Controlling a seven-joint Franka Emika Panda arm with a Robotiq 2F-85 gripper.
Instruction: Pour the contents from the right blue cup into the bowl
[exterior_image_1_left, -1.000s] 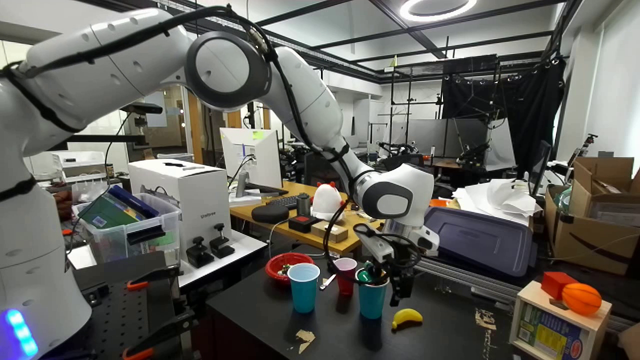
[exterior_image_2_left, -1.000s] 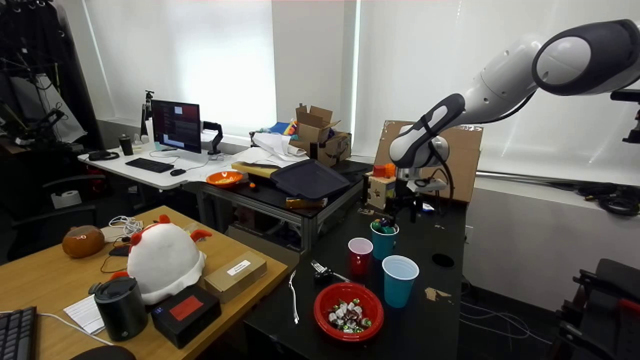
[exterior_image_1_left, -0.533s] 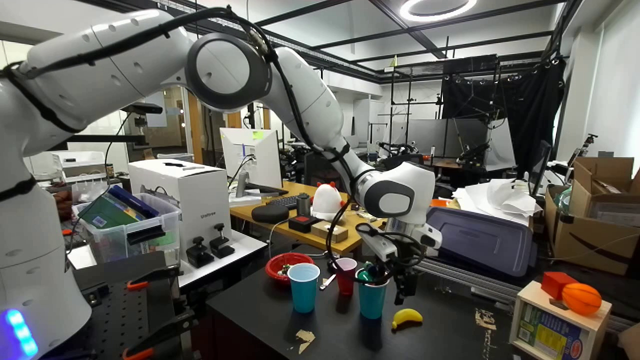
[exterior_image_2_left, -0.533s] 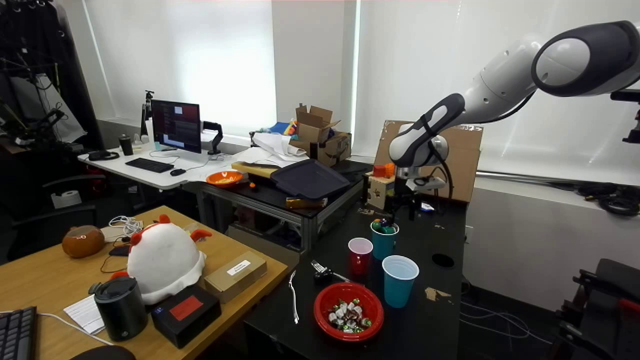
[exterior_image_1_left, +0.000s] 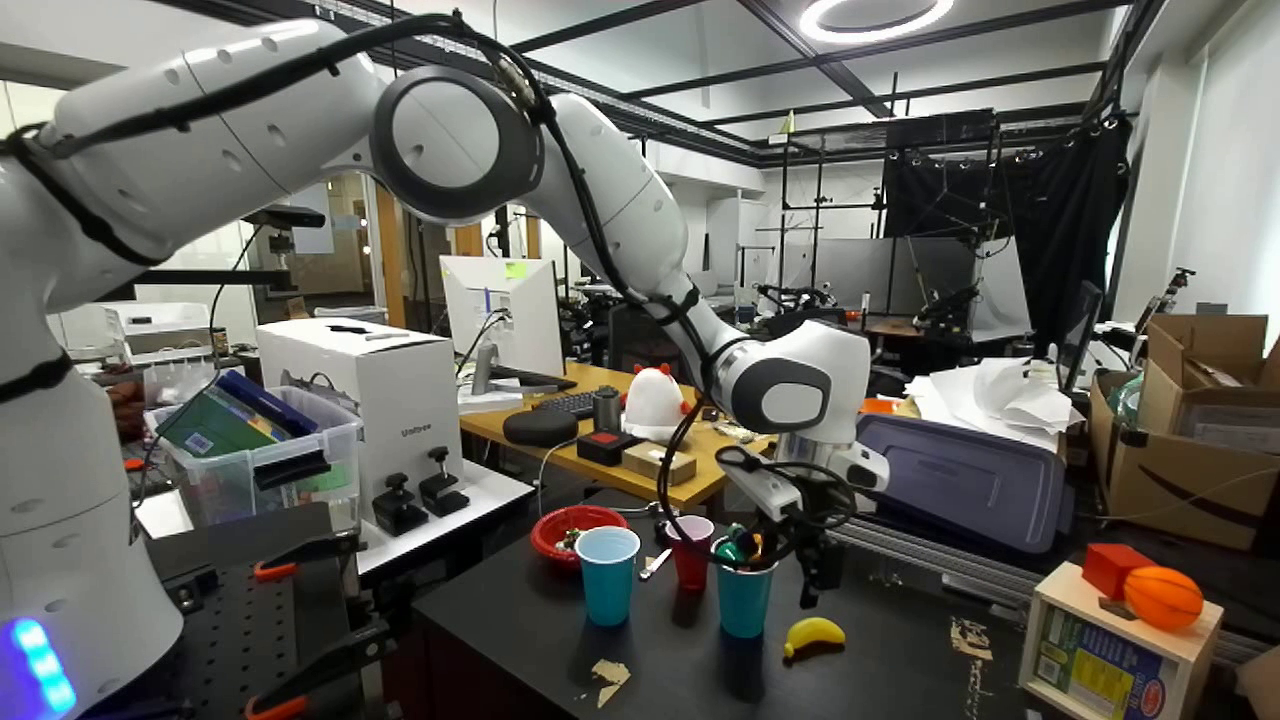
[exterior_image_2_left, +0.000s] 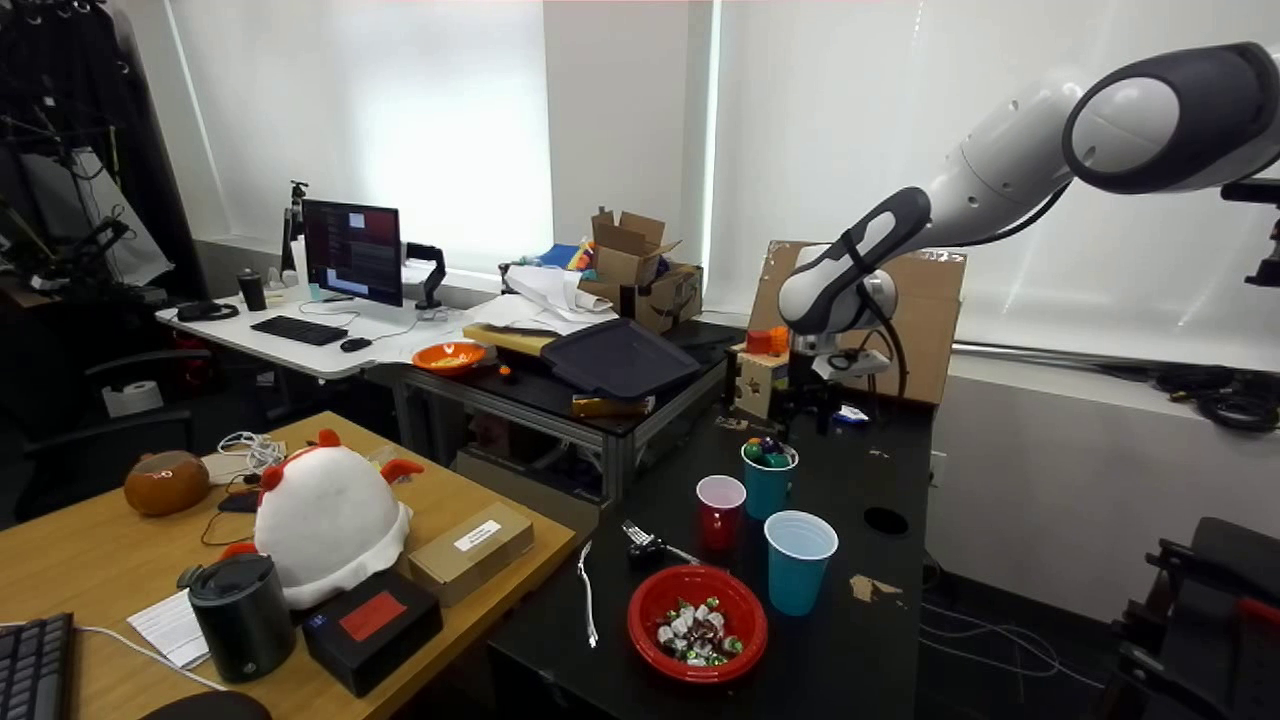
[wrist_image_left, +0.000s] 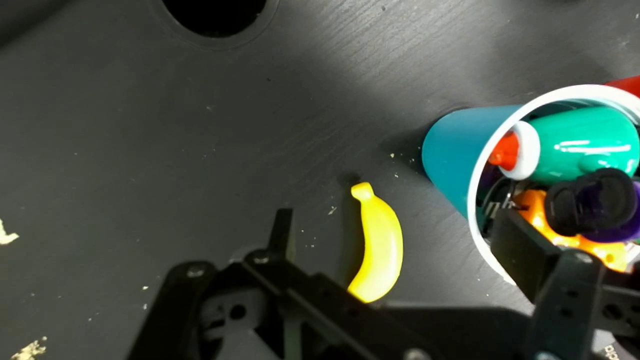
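The right blue cup (exterior_image_1_left: 743, 605), a teal tumbler with a white rim, stands upright on the black table and is filled with small colourful items. It also shows in an exterior view (exterior_image_2_left: 766, 492) and at the right of the wrist view (wrist_image_left: 452, 150). The red bowl (exterior_image_2_left: 645, 645) holds several small wrapped pieces and also shows in an exterior view (exterior_image_1_left: 548, 553). My gripper (wrist_image_left: 404, 232) is open and empty, pointing down above the table beside the right blue cup. In the wrist view one finger overlaps the cup's rim; contact cannot be told. The gripper also shows in both exterior views (exterior_image_1_left: 815, 580) (exterior_image_2_left: 805, 418).
A yellow toy banana (wrist_image_left: 380, 245) lies between the fingers in the wrist view, on the table below. The lighter blue cup (exterior_image_1_left: 608, 580) and a red cup (exterior_image_1_left: 690, 560) stand near the right blue cup. A fork (exterior_image_2_left: 660, 542) lies by the bowl. A wooden box (exterior_image_1_left: 1115, 640) stands farther off.
My gripper has moved slightly away from the right blue cup, to the right and a little up in an exterior view. The cups, bowl and banana have not moved.
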